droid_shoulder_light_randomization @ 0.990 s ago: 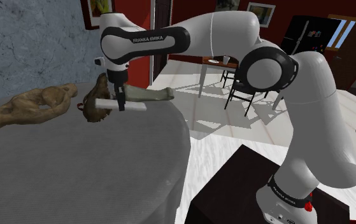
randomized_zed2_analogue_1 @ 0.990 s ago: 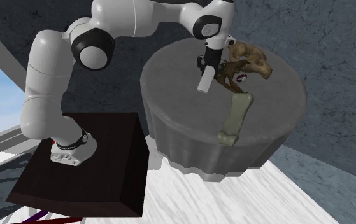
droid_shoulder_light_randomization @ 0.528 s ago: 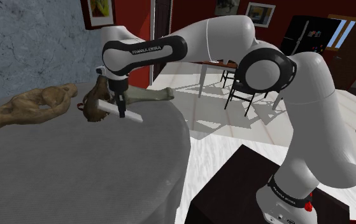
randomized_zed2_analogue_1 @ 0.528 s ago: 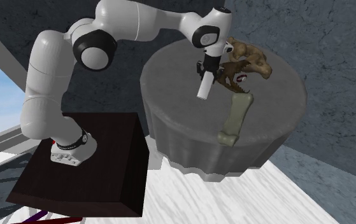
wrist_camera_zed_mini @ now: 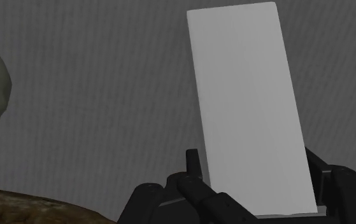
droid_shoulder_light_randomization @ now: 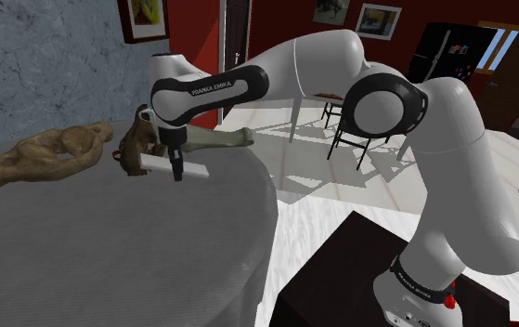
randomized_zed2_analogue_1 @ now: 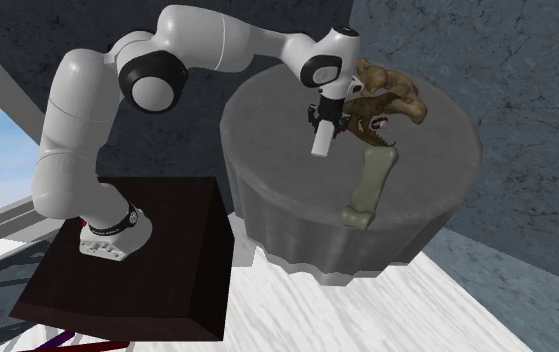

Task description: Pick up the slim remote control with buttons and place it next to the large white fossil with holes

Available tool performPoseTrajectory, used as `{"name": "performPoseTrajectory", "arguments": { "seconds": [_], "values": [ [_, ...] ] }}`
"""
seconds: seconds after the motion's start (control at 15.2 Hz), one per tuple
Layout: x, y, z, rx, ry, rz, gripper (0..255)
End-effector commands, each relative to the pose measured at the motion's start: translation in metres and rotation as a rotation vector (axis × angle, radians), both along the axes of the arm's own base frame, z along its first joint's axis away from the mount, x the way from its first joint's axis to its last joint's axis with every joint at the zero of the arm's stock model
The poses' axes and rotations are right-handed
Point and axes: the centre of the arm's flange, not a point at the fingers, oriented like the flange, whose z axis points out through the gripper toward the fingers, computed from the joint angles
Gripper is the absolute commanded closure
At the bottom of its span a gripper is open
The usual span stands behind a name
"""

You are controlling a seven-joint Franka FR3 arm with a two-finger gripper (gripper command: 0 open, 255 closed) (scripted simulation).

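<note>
Remote (droid_shoulder_light_randomization: 175, 165), plain white flat slab, clamped btw. two black fingers (wrist_camera_zed_mini: 193, 167) of a white Franka arm (droid_shoulder_light_randomization: 322, 56). Fingers are closed onto its long edges near one end, gap just the slab's width. The rest of the slab sticks out past the tips. Wrist view: slab seen face-on w/ grey cloth behind it.

Main landmark: dark brown skull (droid_shoulder_light_randomization: 136, 149), toothy, on a round bench (droid_shoulder_light_randomization: 155, 251) draped in grey cloth. Remote hangs just beside skull, on the side of skull that faces the stand (randomized_zed2_analogue_1: 137, 250). It is tilted & low over the cloth; can't tell if its low end touches the cloth.

Pale green-grey bone (droid_shoulder_light_randomization: 220, 139), long, lies flat w/ one knobbed end near skull. Its shaft runs away from skull toward bench rim.

Tan fossil (droid_shoulder_light_randomization: 39, 158), big, lumpy, w/ holes, lies on skull's far side, away from remote. In 2nd ext. view it sits right behind skull, maybe touching it. Skull is btw. remote & tan fossil, so those two are apart.

Stand is a dark box on a white plank floor (randomized_zed2_analogue_1: 367, 310), off the bench & well apart from skull. Arm arcs up from it & over the bench, wrist pointing down next to skull.

Bkgd, shoulder view: mottled grey wall (droid_shoulder_light_randomization: 34, 56) behind skull; red walls, framed pics, dark chairs (droid_shoulder_light_randomization: 355, 130) well beyond skull.
</note>
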Motion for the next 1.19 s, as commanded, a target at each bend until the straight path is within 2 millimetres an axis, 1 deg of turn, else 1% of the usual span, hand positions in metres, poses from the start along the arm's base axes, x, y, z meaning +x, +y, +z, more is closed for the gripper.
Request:
{"name": "performPoseTrajectory", "arguments": {
  "seconds": [0.0, 0.4, 0.46, 0.73, 0.79, 0.99, 1.06, 1.12],
  "values": [
    [0.0, -0.003, -0.012, -0.008, 0.011, -0.005, 255],
    [0.0, -0.003, -0.012, -0.008, 0.011, -0.005, 255],
    [-0.001, -0.003, -0.011, -0.008, 0.011, -0.005, 0],
    [-0.003, -0.004, -0.012, -0.008, 0.011, -0.005, 0],
    [0.0, -0.003, -0.012, -0.008, 0.011, -0.005, 0],
    [0.001, -0.003, 0.028, -0.008, 0.011, -0.005, 0],
    [0.001, -0.003, 0.038, -0.008, 0.011, -0.005, 0],
    [0.001, -0.003, 0.038, -0.008, 0.011, -0.005, 0]
  ]
}}
